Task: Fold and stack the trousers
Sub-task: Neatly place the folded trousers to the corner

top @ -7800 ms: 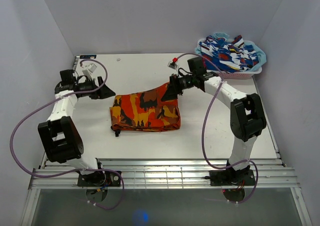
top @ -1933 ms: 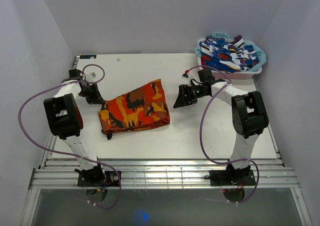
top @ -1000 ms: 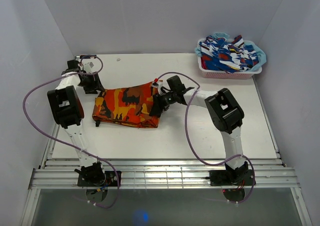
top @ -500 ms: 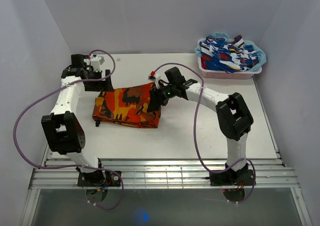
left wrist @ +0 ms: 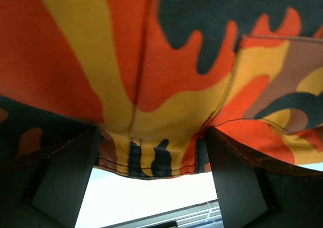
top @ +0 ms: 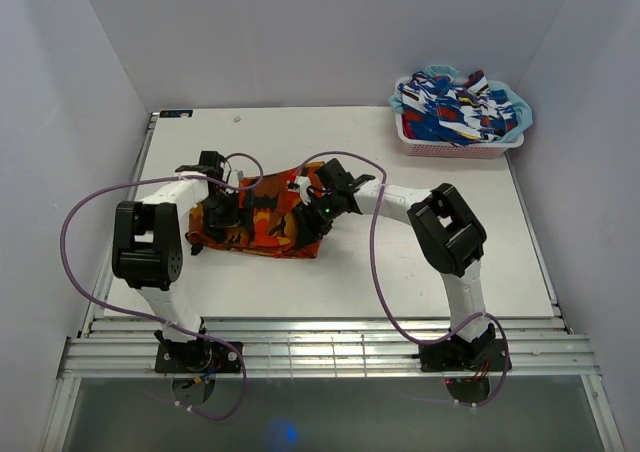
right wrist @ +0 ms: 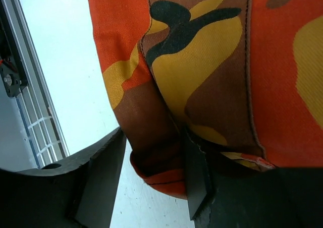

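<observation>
On the table's (top: 400, 262) left half, the folded camouflage trousers (top: 262, 222) are lying; the left gripper (top: 228, 210) is resting on them, jaws spread wide, while the right gripper (top: 309, 216) is straddling their right edge, grip uncertain.

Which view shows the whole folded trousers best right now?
Top external: the trousers show whole, a folded bundle on the table. Left wrist shows only a hem edge close up; right wrist only one corner.

Nothing readable is coming through here, folks: no lettering, label, brand, number or sign is showing legibly in the overhead or either wrist view.
</observation>
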Controlling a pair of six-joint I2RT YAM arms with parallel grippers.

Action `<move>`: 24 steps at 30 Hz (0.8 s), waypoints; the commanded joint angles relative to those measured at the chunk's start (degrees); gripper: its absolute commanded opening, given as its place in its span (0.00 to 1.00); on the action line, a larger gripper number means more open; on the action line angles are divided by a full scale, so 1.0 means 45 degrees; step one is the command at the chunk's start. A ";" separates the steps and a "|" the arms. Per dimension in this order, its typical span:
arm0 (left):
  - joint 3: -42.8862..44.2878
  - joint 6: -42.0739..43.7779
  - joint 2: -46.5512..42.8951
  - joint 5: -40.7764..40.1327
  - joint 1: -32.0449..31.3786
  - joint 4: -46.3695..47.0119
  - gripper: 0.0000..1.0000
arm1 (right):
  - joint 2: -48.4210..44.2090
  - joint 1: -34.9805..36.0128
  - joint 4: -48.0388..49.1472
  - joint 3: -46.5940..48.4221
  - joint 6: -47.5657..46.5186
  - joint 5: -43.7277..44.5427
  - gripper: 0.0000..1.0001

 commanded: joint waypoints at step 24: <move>0.1867 -0.1708 -0.1982 -0.1614 -0.1293 -0.0261 0.98 | -0.4802 -0.3496 -0.2196 0.0244 -0.1158 -0.1352 0.95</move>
